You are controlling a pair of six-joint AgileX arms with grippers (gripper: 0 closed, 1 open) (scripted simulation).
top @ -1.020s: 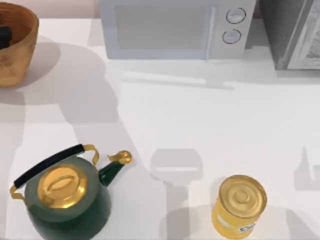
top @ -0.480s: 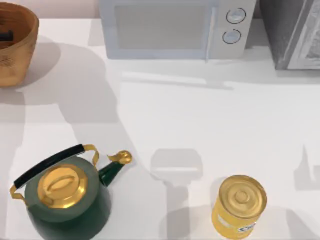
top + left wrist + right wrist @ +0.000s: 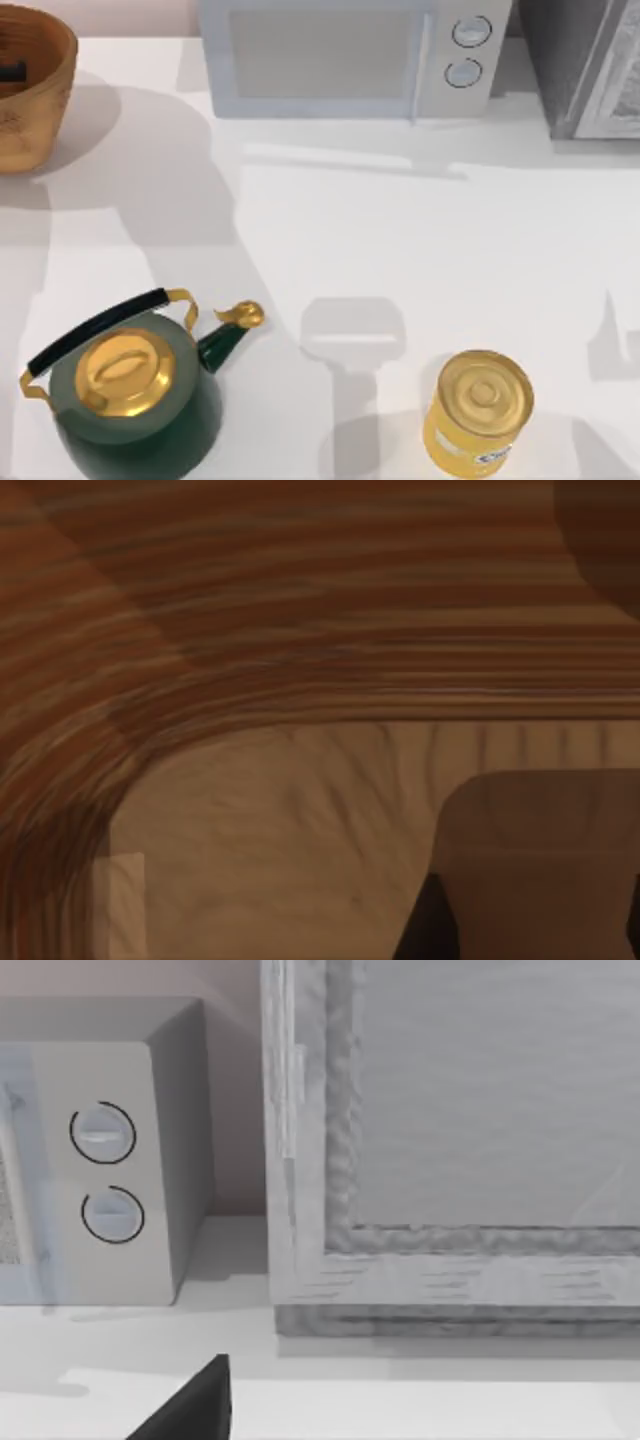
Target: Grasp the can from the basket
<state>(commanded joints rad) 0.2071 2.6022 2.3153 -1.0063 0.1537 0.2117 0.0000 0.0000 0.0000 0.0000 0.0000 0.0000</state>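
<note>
The woven basket [image 3: 35, 95] stands at the table's far left corner, cut off by the edge of the top view. A small dark part of my left gripper [image 3: 10, 72] shows inside its rim. The left wrist view looks into the basket, with its ribbed orange-brown wall [image 3: 300, 590] and tan floor [image 3: 280, 850] close up. A dark piece of the left gripper [image 3: 422, 935] sits beside a rounded, shadowed tan shape [image 3: 540, 860] that I cannot identify. The can is hidden. A black wedge of my right gripper [image 3: 190, 1408] points at the back right corner.
A green kettle [image 3: 125, 395] with a gold lid stands at the front left. A large yellow can [image 3: 478, 412] stands at the front right. A white microwave [image 3: 350, 55] and a grey appliance [image 3: 590, 65] line the back edge.
The dark part of my left gripper inside the basket has shrunk towards the top view's left edge since a second ago. Nothing else has moved.
</note>
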